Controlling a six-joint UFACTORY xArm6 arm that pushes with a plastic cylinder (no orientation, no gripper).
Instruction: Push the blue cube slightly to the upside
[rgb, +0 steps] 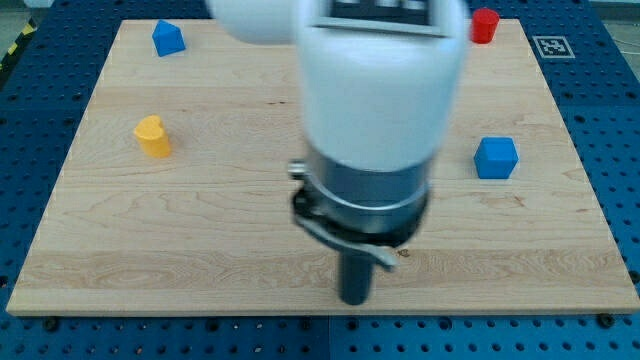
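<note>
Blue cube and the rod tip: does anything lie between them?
No. In the camera view only bare wooden board lies between my tip and the blue cube.

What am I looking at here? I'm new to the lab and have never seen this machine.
This is one camera's picture of a robot arm above a wooden board. The big white and grey body is the arm's end; it has no jaws, only a dark rod whose lower end, my tip, slides along the board to push blocks. Nothing is held. Four blocks lie there: a blue cube at the view's right, a blue house-shaped block at top left, a yellow block at left, and a red block at top right. My tip is near the bottom edge, touching none.
</note>
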